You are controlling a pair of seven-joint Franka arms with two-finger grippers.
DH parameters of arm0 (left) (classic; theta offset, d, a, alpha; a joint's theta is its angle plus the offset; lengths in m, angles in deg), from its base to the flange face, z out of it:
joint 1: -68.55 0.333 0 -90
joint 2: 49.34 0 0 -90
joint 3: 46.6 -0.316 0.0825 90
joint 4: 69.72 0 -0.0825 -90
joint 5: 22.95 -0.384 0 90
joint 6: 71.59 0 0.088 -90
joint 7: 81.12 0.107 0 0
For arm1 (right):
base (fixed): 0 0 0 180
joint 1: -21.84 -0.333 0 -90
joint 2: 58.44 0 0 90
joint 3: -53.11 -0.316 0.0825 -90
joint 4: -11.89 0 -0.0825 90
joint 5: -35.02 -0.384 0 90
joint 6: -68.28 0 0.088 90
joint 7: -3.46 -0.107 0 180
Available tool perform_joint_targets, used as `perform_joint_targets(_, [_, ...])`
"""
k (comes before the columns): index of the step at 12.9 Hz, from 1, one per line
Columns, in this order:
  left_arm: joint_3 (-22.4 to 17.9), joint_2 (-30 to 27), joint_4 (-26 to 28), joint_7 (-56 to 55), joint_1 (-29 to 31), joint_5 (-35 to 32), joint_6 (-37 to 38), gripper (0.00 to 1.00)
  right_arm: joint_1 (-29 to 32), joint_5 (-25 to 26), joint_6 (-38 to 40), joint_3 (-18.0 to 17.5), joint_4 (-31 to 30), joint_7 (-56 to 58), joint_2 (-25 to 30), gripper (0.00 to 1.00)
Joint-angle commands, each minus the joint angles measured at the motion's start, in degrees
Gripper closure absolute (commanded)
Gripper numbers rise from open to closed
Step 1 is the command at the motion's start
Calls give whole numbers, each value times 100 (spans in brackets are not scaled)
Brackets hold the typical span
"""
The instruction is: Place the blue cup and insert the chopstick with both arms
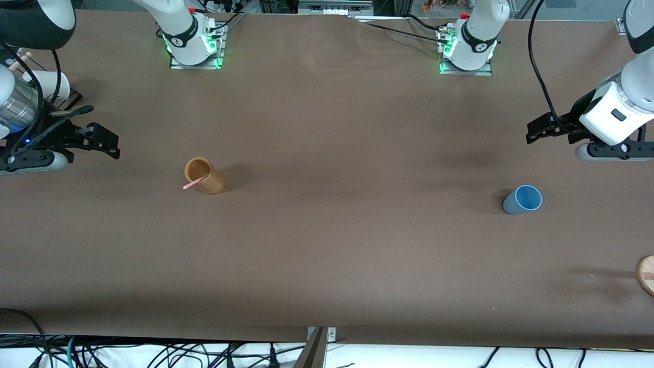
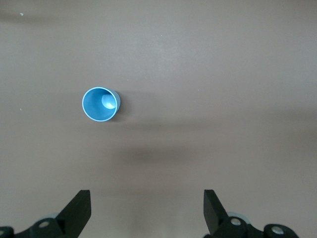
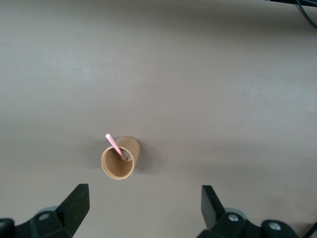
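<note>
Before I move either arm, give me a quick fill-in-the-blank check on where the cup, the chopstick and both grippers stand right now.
1. The chopstick stands leaning in the brown ____ holder.
2. The blue cup stands upright on the table toward the ____ arm's end.
3. The left gripper and the right gripper both hang in the air with jaws ____.
4. The blue cup holds ____ chopstick.

Missing words: cylinder; left; open; no

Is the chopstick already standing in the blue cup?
No, the chopstick leans in the brown holder; the blue cup is empty.
</note>
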Motion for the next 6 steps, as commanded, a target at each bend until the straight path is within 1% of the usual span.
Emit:
perform_joint_targets(1, [0,83,-177,2,10,-70,122,0,-1,142,106,-21,113,9,-28,0])
perform_joint_targets(4, [9,83,-177,2,2,-70,122,0,7,151,115,-12,113,96,-28,0])
perform_joint_targets(6, [9,83,-177,2,10,-70,122,0,-10,99,115,-38,-9,44,-37,0])
